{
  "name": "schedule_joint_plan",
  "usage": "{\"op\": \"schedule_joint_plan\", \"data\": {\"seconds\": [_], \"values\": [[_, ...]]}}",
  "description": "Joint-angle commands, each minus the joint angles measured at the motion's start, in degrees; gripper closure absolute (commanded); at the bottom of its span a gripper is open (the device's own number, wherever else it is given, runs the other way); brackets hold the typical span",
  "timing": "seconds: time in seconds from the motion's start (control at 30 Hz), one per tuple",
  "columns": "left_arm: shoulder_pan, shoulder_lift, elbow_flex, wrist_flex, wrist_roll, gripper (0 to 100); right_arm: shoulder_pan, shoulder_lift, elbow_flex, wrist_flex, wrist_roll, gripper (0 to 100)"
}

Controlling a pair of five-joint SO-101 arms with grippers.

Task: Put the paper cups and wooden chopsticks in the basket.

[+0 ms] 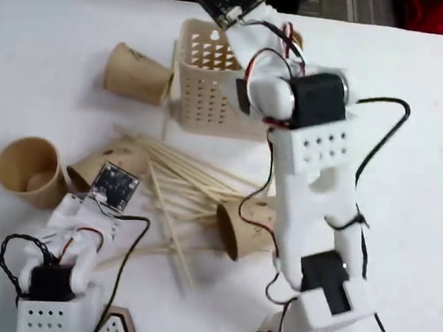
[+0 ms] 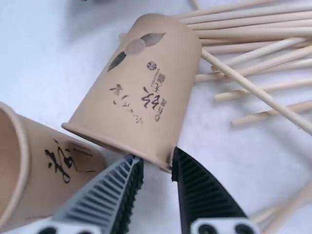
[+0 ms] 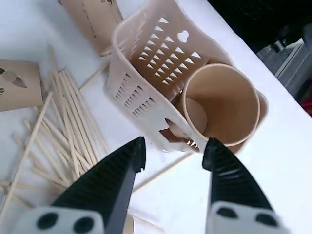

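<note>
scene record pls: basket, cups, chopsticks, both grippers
basket: upright, inner cup in it
loose cups: four, three on their sides and one upright on table
chopsticks: scattered on table, one loose cup among them
left gripper: at rim of a loose cup
right gripper: open, over basket

1. The high view looks steeply down on the table [image 1: 53,29] from well above, with the arm bases at 6 o'clock and the basket [image 1: 210,85] near 12 o'clock.
2. The left wrist view sits low and close to the table at 8 o'clock, behind the left gripper [image 2: 156,158]. It faces a lying paper cup [image 2: 136,92] and chopsticks [image 2: 253,44], both shared with the high view.
3. The right wrist view hangs higher near 12 o'clock, looking down past the right gripper [image 3: 174,144] at the basket. All three views share the chopsticks.
</note>
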Motion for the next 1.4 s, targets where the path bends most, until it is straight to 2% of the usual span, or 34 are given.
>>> {"op": "schedule_joint_plan", "data": {"seconds": [0.0, 0.47, 0.77, 0.93, 1.1, 1.27, 1.37], "values": [[-0.31, -0.04, -0.26, -1.14, -0.53, 88, -0.48, -6.73, 4.22, 0.48, -0.62, 79.6], [-0.31, -0.04, -0.26, -1.23, -0.53, 88, -5.67, -25.89, 38.33, 0.40, -0.26, 79.5], [-0.75, -0.04, -2.90, -0.62, -0.44, 88, -7.25, -31.16, 51.69, 0.40, -0.35, 79.5], [-7.16, -0.04, -13.19, 3.78, -0.18, 88, -10.07, -34.33, 58.29, 0.40, -0.26, 79.4], [-12.70, 0.22, -22.33, 4.04, -0.44, 88, -13.32, -38.29, 63.12, 0.40, -0.62, 79.4], [-16.66, 1.45, -27.16, 4.48, -0.44, 78, -13.05, -42.42, 66.29, 0.40, -0.62, 79.4], [-17.54, 7.69, -30.51, 4.75, -2.81, 78, -13.05, -44.35, 68.57, 0.40, -0.62, 79.4]]}}
